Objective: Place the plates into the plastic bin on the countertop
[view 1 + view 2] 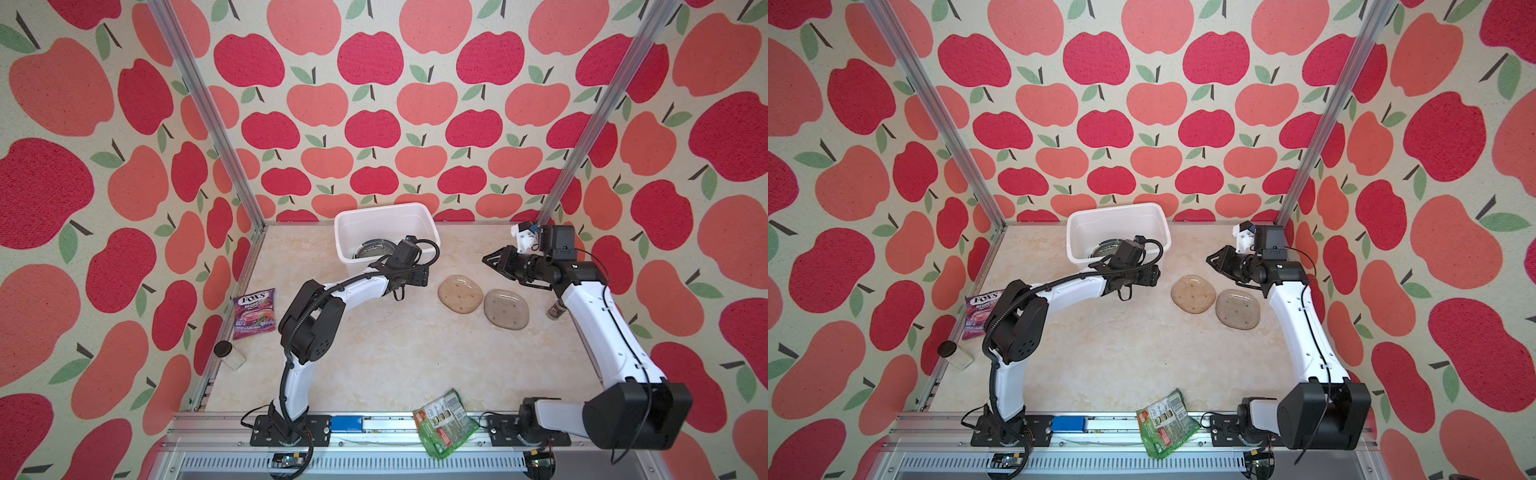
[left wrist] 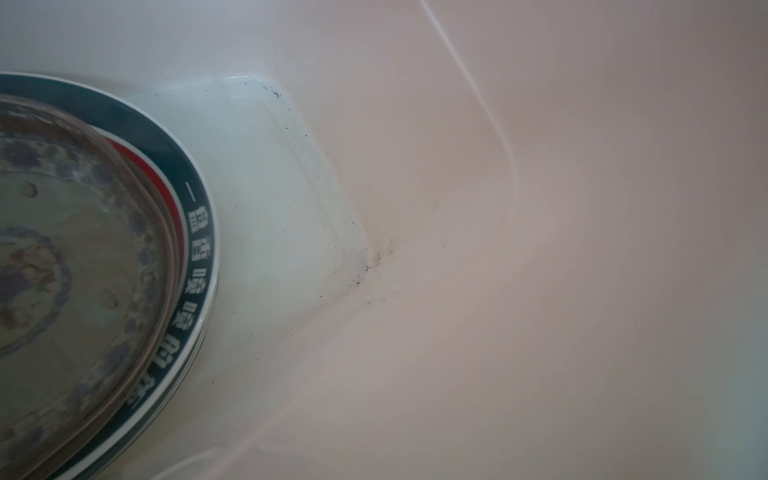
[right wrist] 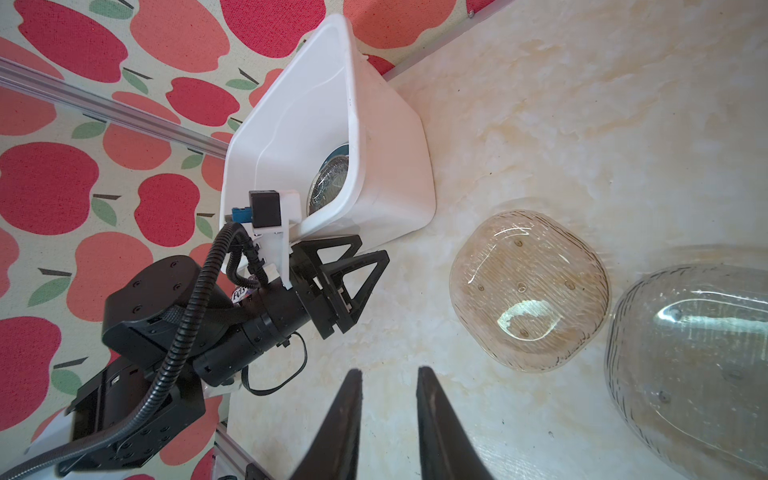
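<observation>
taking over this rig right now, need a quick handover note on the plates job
Left gripper: open and empty, at the near edge of the plastic bin.
Right gripper: slightly open and empty, above the countertop.
Done: a stack sits in the bin, an amber glass plate on teal-rimmed round plates; the count is not readable.
Left: two more glass plates, one amber and one greyish, lie side by side on the countertop, between the bin and the right arm.
</observation>
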Robot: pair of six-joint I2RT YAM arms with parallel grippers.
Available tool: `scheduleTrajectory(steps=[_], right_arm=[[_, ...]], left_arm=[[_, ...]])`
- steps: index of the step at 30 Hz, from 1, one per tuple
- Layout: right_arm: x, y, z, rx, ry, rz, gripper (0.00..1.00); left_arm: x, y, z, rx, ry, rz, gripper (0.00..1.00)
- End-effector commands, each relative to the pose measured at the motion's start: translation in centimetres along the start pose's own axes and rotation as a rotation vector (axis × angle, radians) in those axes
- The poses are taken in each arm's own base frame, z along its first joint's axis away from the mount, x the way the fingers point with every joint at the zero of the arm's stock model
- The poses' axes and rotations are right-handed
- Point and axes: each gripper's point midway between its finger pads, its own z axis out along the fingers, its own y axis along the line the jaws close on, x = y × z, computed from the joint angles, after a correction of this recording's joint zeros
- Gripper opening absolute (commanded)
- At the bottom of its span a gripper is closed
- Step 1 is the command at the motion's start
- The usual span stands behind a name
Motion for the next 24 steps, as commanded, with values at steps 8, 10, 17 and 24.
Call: scheduleTrajectory(steps=[8,10,17,24], right_arm=[[0.9,-0.2,-0.3,-0.003,0.008,0.015,0.25],[0.9,-0.2,-0.4,-0.002,0.005,0.012,0.24],[1.2,-0.4,-0.1,-0.008,0.012,0.019,0.24],[0.7,-0.1,-0.2,-0.013,-0.001,0.017,0.24]], left_arm=[[12.3,-2.2,4.2,-0.015,0.351,0.056,0.70],[12.4,-2.2,4.3,-0.013,0.352,0.052,0.69],[11.5,-1.8,3.7,-0.032,0.333,0.076,0.71],[9.0,-0.5,2.4,-0.053,0.291,0.083,0.77]])
